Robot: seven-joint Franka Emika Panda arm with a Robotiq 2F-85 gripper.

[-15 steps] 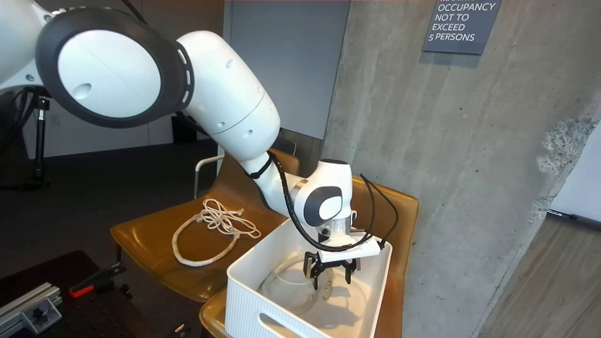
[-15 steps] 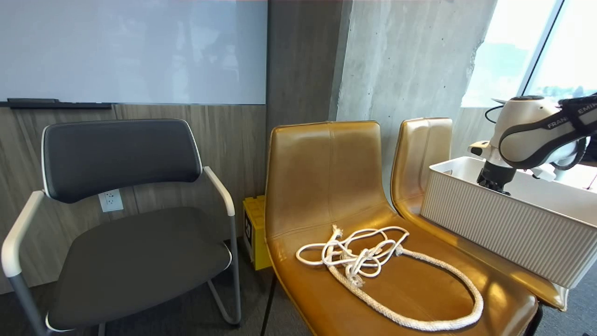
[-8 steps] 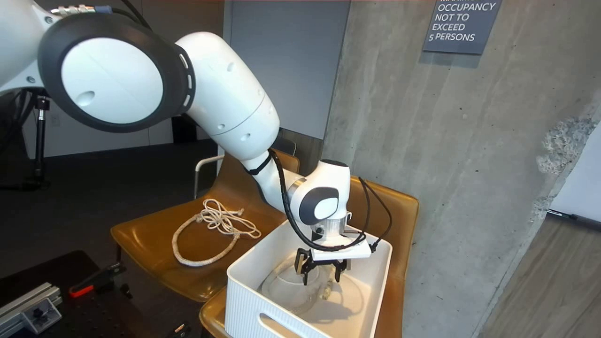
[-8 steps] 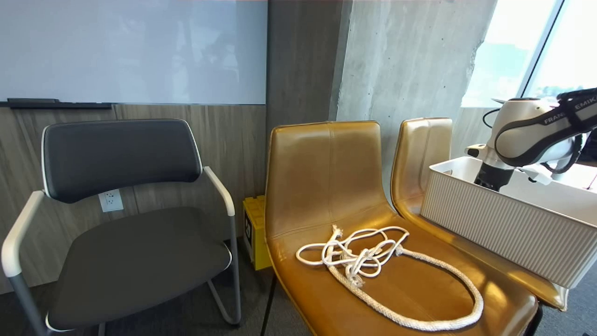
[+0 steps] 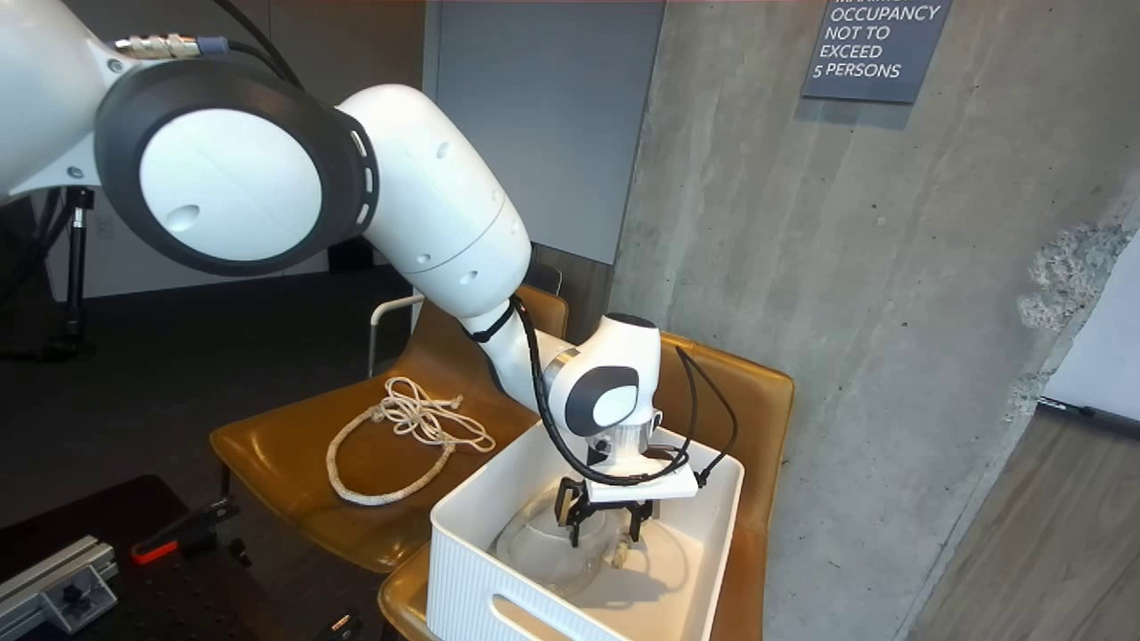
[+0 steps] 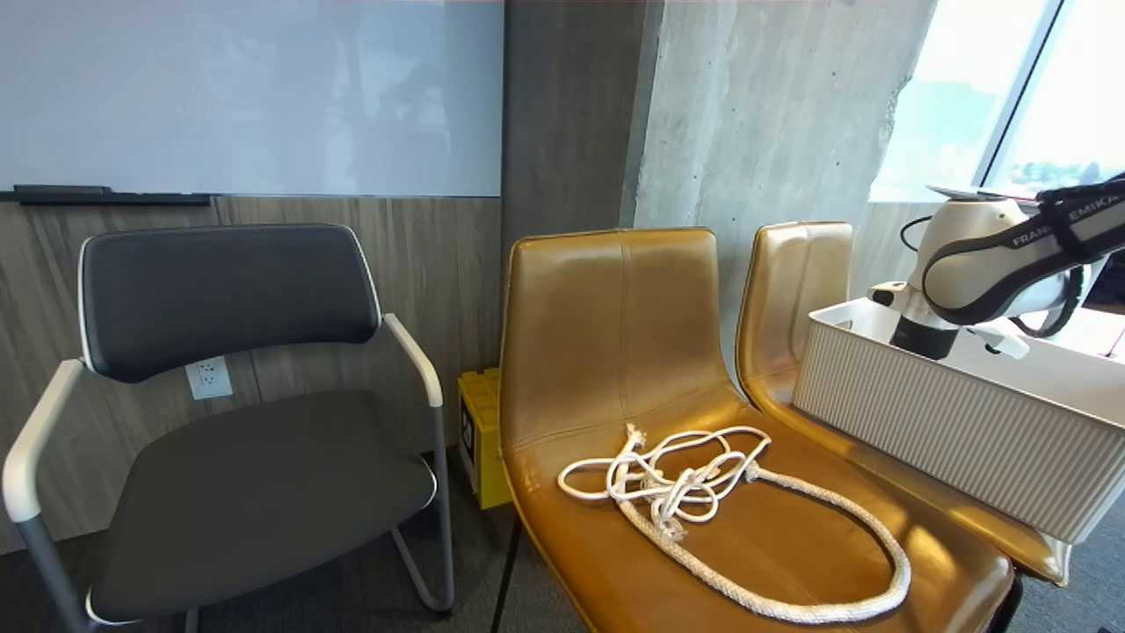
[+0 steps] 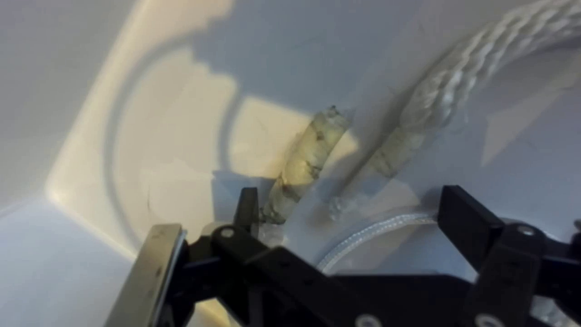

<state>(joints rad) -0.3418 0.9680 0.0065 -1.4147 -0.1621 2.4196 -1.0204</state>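
My gripper (image 5: 606, 527) is inside the white bin (image 5: 499, 574), fingers apart and nothing between them in contact. In the wrist view the gripper (image 7: 349, 204) hovers over the bin floor. A yellowish, tape-wrapped end (image 7: 308, 159) lies close to the left fingertip. A thick white braided rope (image 7: 463, 68) with a pale taped end (image 7: 395, 152) lies to the upper right. A thin white cord (image 7: 386, 227) curves between the fingers, below them. In an exterior view the bin wall (image 6: 949, 422) hides the fingers; the black gripper body (image 6: 923, 338) shows above it.
The bin stands on a brown chair (image 5: 775, 427) against a concrete wall (image 5: 891, 312). Another brown chair (image 6: 615, 325) beside it bears a white rope (image 6: 817, 611). A grey armchair (image 6: 264, 492) and a dark surface with a metal rail (image 5: 62, 579) are nearby.
The gripper has moved left in both exterior views and lowered further into the bin. Its fingers, visible above the bin wall a second ago, are hidden by it now in one exterior view. The fingers stay apart.
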